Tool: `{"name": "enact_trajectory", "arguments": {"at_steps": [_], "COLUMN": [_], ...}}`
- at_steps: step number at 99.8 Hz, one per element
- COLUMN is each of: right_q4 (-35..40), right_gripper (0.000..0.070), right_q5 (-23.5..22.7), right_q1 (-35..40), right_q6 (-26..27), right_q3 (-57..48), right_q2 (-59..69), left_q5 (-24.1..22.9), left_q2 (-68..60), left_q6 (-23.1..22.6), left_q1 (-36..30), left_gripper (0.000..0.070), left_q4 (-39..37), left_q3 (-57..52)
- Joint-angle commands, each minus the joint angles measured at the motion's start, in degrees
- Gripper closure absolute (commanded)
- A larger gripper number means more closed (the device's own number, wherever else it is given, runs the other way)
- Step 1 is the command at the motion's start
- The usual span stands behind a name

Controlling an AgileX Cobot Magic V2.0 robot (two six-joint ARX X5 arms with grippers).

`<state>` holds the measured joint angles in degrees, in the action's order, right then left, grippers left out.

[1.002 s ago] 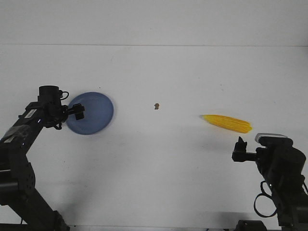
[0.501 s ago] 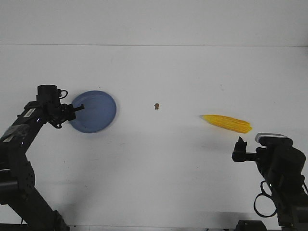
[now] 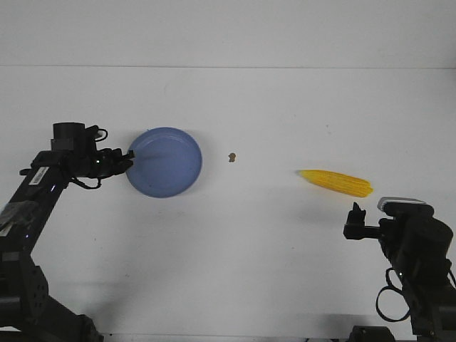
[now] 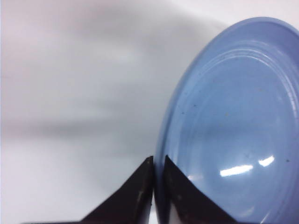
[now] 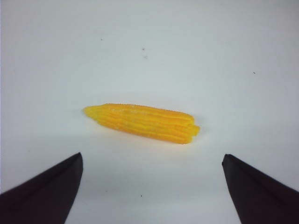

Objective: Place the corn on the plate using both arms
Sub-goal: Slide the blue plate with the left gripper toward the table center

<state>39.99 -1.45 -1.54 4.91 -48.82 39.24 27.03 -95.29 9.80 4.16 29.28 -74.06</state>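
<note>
Left end effector (image 3: 125, 158) pinches the plate (image 3: 167, 164) rim; right end effector (image 3: 354, 219) hangs wide beside the corn (image 3: 336, 182).

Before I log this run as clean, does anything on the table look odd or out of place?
Only a tiny brown speck lying on the white table between the round blue plate and the yellow corn cob. Nothing looks spilled or damaged.

The white table (image 3: 235, 242) carries the blue plate (image 3: 167, 164), a brown speck (image 3: 231, 157) and the corn (image 3: 336, 183).
</note>
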Motion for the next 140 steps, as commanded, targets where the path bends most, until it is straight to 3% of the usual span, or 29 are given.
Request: {"name": "enact_trajectory", "arguments": {"at_steps": [1, 37, 72, 140], "right_q4": [-0.6, -0.6, -0.6, -0.5], "right_gripper": [0.0072, 0.0072, 0.0072, 0.0072], "right_q5": [0.0, 0.0, 0.0, -0.1], "right_q1": [0.0, 0.0, 0.0, 0.0], "right_q6": [0.2, 0.3, 0.3, 0.3], "right_q3": [-0.7, -0.7, -0.7, -0.7], "right_q2": [0.2, 0.2, 0.2, 0.2], "left_q5": [1.4, 2.2, 2.2, -1.0], "left_q2": [-0.2, 0.4, 0.4, 0.4], "left_q6": [-0.6, -2.7, -2.1, -1.3], "left_q1": [-1.6, -16.4, -26.4, -29.4], "left_gripper": [0.0693, 0.0693, 0.0693, 0.0684], "left_q4": [1.1, 5.0, 2.2, -0.9], "left_q3": [-0.7, 0.2, 7.0, 9.5]}}
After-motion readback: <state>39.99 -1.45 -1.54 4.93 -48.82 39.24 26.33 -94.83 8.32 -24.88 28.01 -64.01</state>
